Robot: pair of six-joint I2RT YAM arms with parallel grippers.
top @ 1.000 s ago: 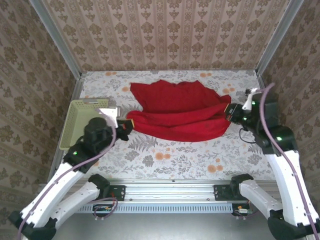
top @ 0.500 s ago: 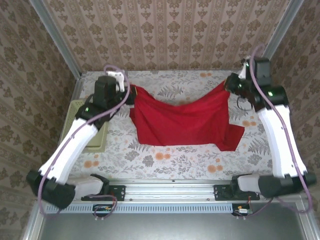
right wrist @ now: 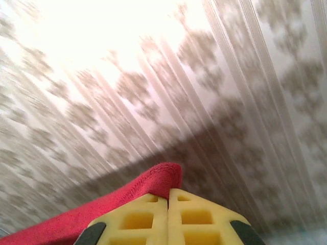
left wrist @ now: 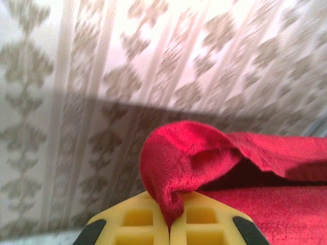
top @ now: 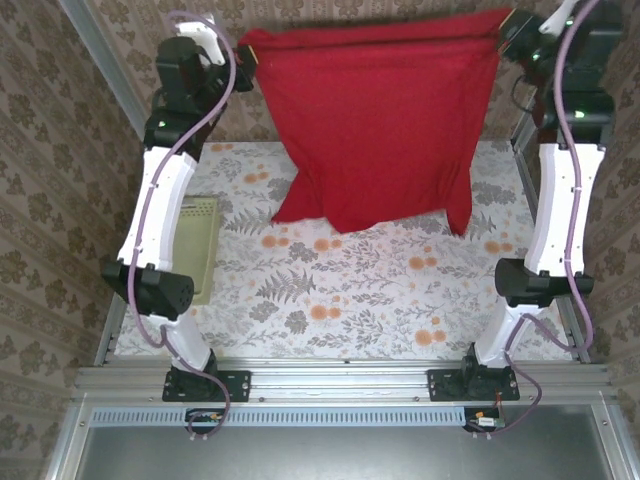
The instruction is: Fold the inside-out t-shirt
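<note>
The inside-out t-shirt (top: 375, 120) is plain red cloth, stretched wide and hanging high above the table between both arms. My left gripper (top: 244, 55) is shut on its top left corner; in the left wrist view a red fold (left wrist: 184, 158) is pinched between the yellow pads (left wrist: 135, 222). My right gripper (top: 503, 28) is shut on the top right corner, where the red edge (right wrist: 153, 186) runs into the closed yellow fingers (right wrist: 199, 219). The lower edge of the shirt hangs just above the floral table (top: 350, 290), with a sleeve drooping at each bottom corner.
A pale green basket (top: 200, 245) lies at the left edge of the table, partly behind the left arm (top: 160, 200). Patterned walls close in the back and sides. The right arm (top: 560, 200) stands tall along the right edge.
Both arms have lifted the shirt from the table to high up against the back wall. It went from a bunched heap to a spread, hanging sheet.
</note>
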